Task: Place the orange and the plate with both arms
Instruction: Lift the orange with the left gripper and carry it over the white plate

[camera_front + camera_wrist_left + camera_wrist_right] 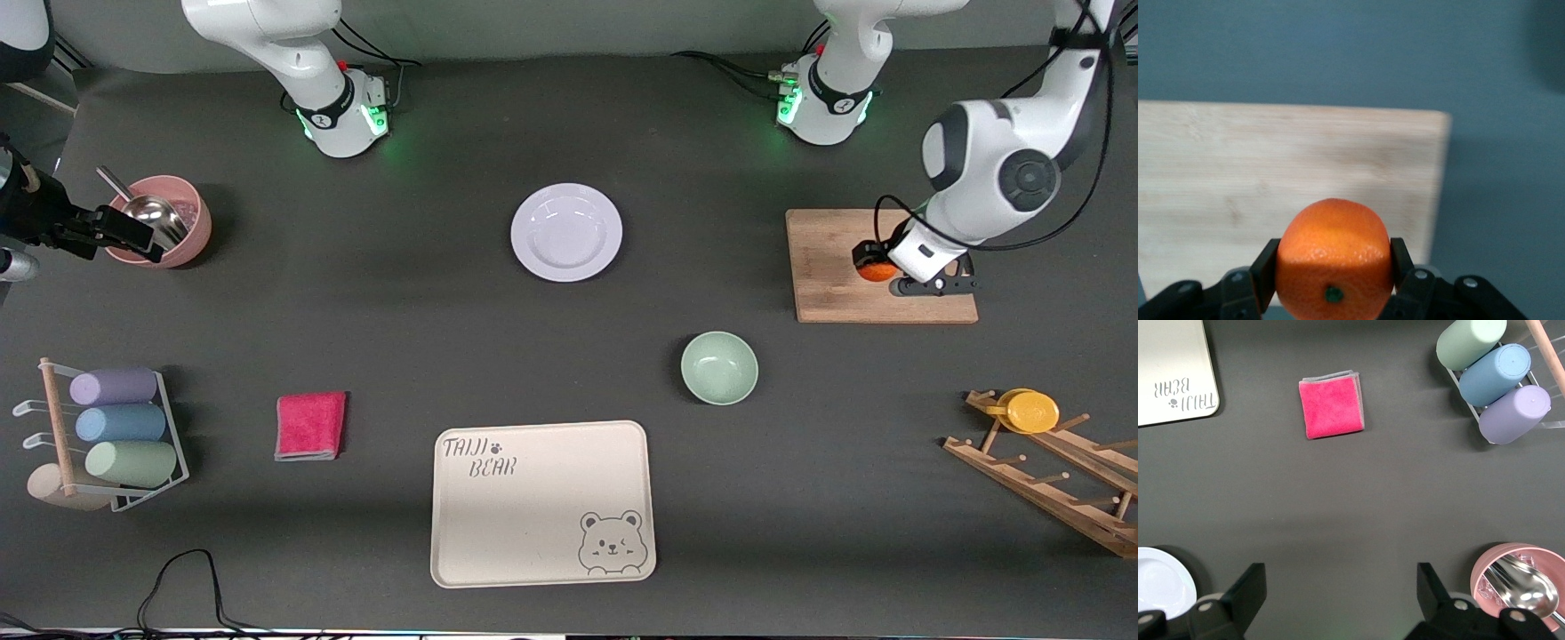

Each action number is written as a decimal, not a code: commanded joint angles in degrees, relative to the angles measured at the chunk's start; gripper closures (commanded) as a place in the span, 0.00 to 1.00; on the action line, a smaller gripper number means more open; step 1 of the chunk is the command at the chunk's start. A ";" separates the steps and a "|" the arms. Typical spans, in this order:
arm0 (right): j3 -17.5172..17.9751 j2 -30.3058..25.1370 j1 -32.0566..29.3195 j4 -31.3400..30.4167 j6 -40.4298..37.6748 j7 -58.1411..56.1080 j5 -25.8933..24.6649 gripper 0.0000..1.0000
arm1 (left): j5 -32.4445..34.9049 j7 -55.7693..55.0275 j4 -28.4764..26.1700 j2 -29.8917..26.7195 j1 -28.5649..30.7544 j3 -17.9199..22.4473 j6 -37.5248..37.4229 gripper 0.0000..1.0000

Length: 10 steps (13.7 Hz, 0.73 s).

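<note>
- My front camera sits high across the table [356, 302], looking down toward both bases.
- My left wrist camera is close above the board [1271, 173], orange [1333, 260] filling its foreground; the front view shares both.
- My right wrist camera looks straight down from higher, sharing the cloth [1331, 407], cups [1491, 377] and plate [1161, 580] with the front view.

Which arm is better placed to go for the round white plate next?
The right: its claw is open and empty with the round white plate in its wrist view, while the left claw is shut on the small orange fruit.
</note>
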 commanded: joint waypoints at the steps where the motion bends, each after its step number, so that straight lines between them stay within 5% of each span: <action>1: 0.06 -1.29 0.38 -1.20 0.82 0.89 0.89 0.00 | -6.49 -3.12 10.10 -4.20 -4.52 -0.92 -15.71 1.00; 6: 0.50 -1.20 1.17 -0.93 0.37 1.50 0.89 0.00 | -12.30 -29.19 16.97 -7.11 -10.33 -16.18 -18.66 1.00; 10: 0.41 -1.02 1.17 -0.76 0.37 1.33 0.89 0.00 | -12.58 -48.98 18.83 -2.02 -10.78 -33.33 -7.00 1.00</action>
